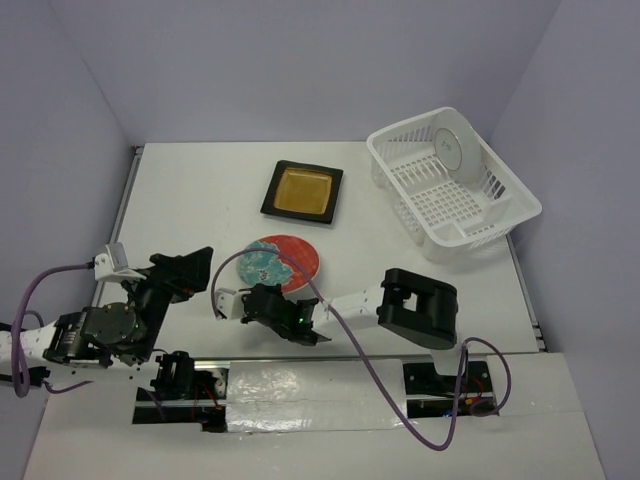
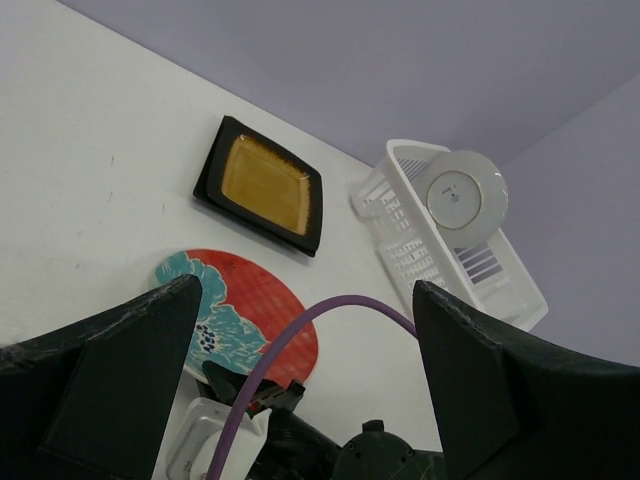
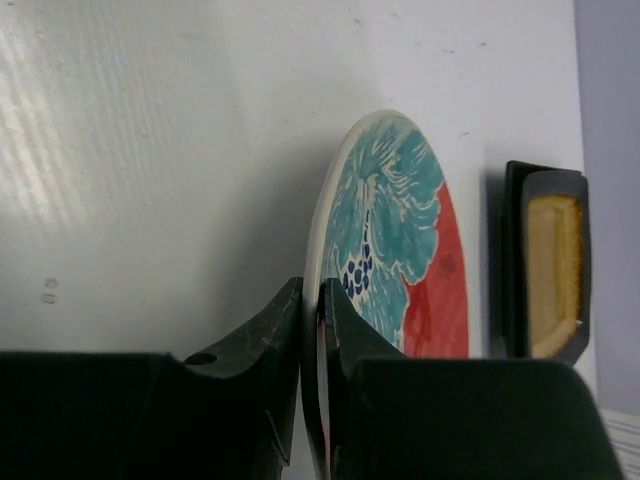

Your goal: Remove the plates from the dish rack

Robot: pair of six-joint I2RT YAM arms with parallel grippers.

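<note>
A round plate (image 1: 283, 262) with a red, teal and white face lies face up near the table's middle. My right gripper (image 1: 262, 292) is shut on its near rim; the right wrist view shows both fingers (image 3: 285, 320) clamped on the rim of this plate (image 3: 400, 240). I cannot tell whether it rests on the table. The amber-centred square plate (image 1: 303, 192) lies flat behind it. The white dish rack (image 1: 480, 215) stands at the back right with one round white-backed plate (image 1: 453, 150) upright inside. My left gripper (image 1: 185, 270) is open and empty at the near left. The teal-centred square plate is out of view.
A purple cable (image 2: 300, 325) arcs across the left wrist view, over the round plate (image 2: 240, 300). That view also shows the amber plate (image 2: 262, 185) and the rack (image 2: 400, 235). The right arm's elbow (image 1: 420, 305) sits at the near right. Walls enclose the table.
</note>
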